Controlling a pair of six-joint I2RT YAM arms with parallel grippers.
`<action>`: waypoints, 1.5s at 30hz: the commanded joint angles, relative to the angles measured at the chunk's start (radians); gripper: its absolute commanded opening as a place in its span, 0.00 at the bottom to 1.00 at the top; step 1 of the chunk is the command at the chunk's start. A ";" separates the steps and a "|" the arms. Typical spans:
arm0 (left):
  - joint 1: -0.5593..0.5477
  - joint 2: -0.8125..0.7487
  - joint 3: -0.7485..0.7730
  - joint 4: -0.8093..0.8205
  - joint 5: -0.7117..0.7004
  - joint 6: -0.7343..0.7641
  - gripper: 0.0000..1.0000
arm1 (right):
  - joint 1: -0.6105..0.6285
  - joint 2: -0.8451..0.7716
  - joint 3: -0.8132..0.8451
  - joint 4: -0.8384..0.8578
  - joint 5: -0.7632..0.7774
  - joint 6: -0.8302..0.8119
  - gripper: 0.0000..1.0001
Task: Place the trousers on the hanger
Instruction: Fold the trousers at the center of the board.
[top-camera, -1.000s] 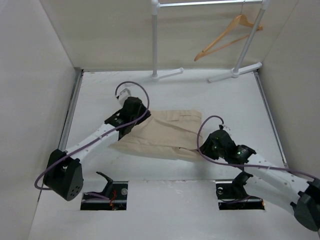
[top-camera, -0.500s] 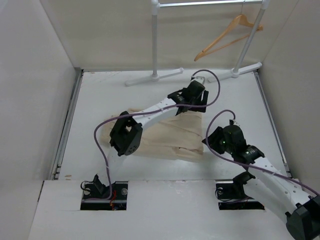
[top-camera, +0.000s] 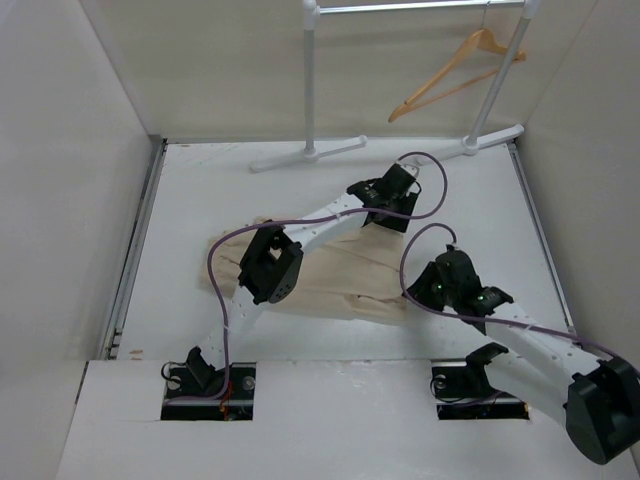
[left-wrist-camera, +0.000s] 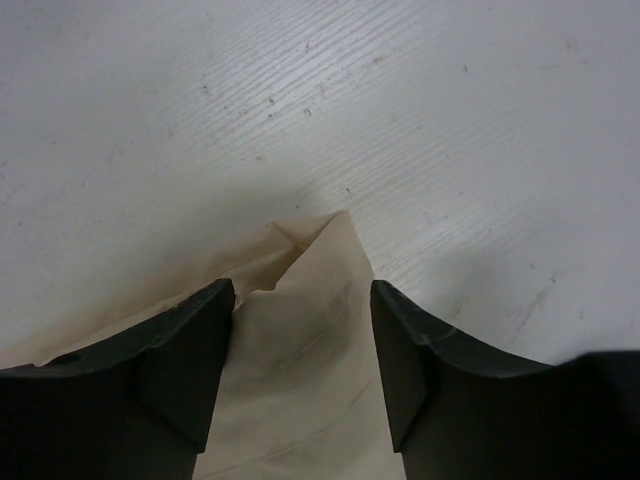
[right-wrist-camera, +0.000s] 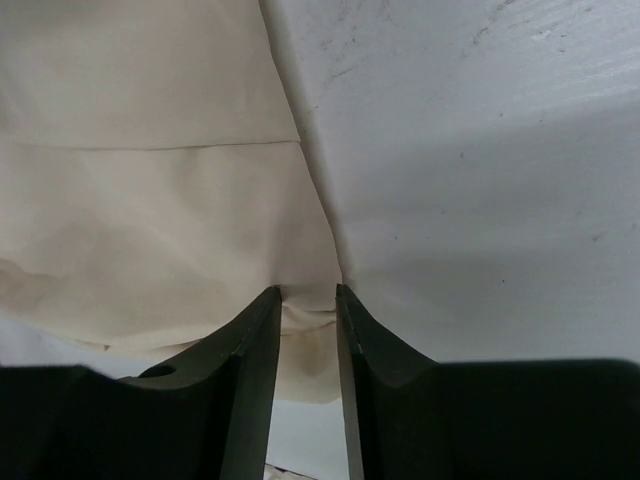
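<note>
White walls (top-camera: 200, 70) enclose a white table (top-camera: 195, 190), a white clothes rack (top-camera: 310, 90) standing at its far edge.

White clothes rack (top-camera: 310, 90) at table's (top-camera: 200, 190) far edge

We are counting two robot arms, the left arm (top-camera: 310, 225) and the right arm (top-camera: 525, 338). Each is carrying one gripper, so we are counting two: the left gripper (left-wrist-camera: 300, 300) and the right gripper (right-wrist-camera: 308, 300), each showing two dark fingers (left-wrist-camera: 180, 360). Two purple cables (top-camera: 402, 270) are running along the arms, one per arm. We are seeing one pair of beige trousers (top-camera: 345, 270), one wooden hanger (top-camera: 455, 75) and one white clothes rack (top-camera: 310, 80), which is showing two upright poles (top-camera: 500, 80) and two feet (top-camera: 305, 155). Two rectangular openings (top-camera: 205, 388) are showing at the near edge of the one table (top-camera: 200, 200).
</note>
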 joint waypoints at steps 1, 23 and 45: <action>0.004 -0.018 0.045 -0.017 0.023 0.018 0.52 | 0.018 0.035 0.013 0.097 -0.020 -0.019 0.30; 0.062 -0.018 0.007 0.044 0.081 -0.080 0.10 | 0.043 0.009 0.058 -0.030 0.069 -0.025 0.12; 0.124 -0.001 -0.016 0.093 0.080 -0.144 0.09 | 0.003 -0.088 0.105 -0.060 0.072 0.021 0.34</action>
